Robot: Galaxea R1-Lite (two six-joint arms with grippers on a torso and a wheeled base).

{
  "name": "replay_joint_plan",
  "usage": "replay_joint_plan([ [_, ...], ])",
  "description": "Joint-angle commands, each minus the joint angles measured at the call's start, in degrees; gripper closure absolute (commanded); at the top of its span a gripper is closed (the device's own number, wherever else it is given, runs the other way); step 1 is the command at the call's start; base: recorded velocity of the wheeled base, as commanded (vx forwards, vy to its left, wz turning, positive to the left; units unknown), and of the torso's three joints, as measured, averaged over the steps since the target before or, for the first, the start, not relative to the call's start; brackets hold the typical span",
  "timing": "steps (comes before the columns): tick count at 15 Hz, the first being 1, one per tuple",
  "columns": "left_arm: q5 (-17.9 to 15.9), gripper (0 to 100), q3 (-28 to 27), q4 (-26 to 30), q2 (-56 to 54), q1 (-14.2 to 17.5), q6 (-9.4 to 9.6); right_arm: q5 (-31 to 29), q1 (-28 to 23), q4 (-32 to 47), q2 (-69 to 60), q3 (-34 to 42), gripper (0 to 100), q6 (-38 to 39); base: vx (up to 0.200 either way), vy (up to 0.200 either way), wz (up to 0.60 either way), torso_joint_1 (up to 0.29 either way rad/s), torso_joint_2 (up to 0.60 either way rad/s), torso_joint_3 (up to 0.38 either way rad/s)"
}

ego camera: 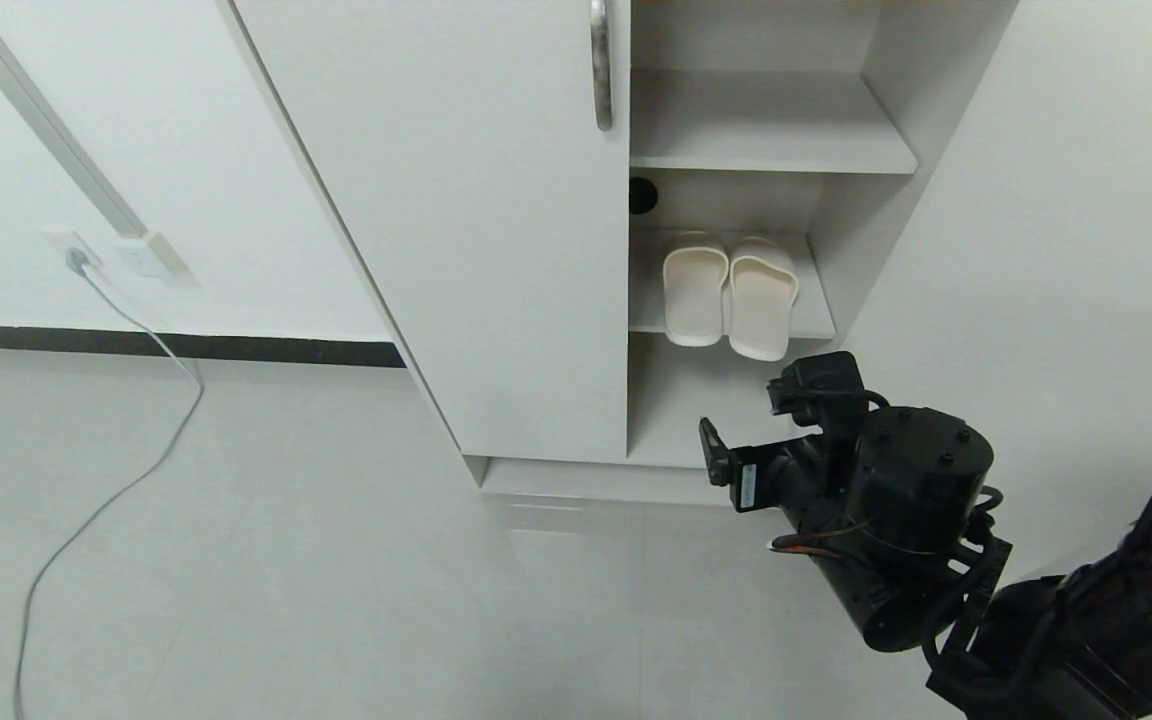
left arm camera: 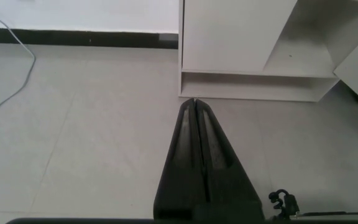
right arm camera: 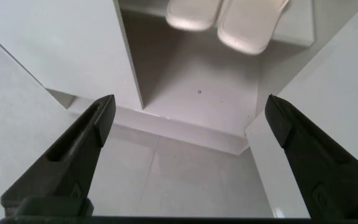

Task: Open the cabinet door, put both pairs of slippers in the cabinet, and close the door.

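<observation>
The tall white laminate cabinet [ego camera: 456,230] stands with its left door leaf shut, a curved metal bar handle [ego camera: 601,65] at that leaf's inner edge; the plain white right door leaf [ego camera: 1056,250] is swung out wide, so the right-hand bay is open to the arm, and the opening step is judged complete. One pair of cream moulded foam slippers [ego camera: 729,297] lies side by side and touching on the middle white shelf [ego camera: 821,322] of that bay, toes inward; the heels appear to overhang the front edge a little, which should be checked for clearance before the door is closed. The black right gripper [right arm camera: 188,121] hangs low before the bay, level with the bottom compartment, below the slippers and apart from them; its jaws stand wide apart with nothing between them, a posture suited to an unloaded arm. The black left gripper [left arm camera: 194,109] is over the pale grey tiled floor [left arm camera: 73,124], short of the cabinet plinth, its fingers pressed together on nothing; it is judged parked there to keep out of the right arm's way. A grey cable [ego camera: 106,480] runs from a white wall socket [ego camera: 71,255] across the floor, well apart from the cabinet. The task is judged about half done; the door stands open because a second pair must go in, and closing comes last.
</observation>
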Motion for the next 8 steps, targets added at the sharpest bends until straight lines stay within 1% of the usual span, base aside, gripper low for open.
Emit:
replay_joint_plan([
  [1, 0.01, 100, 0.00, -0.02, 0.07, 0.00, 0.00, -0.10, 0.01, -0.04, 0.34, -0.01, 0, -0.02, 0.000, 0.000, 0.00, 0.002, 0.00, 0.188],
  [8, 0.10, 100, 0.00, 0.06, 0.07, 0.00, 0.00, -0.10, 0.10, -0.04, 0.25, -0.10, 0, -0.11, 0.000, 0.000, 0.00, 0.000, 0.00, 0.201],
])
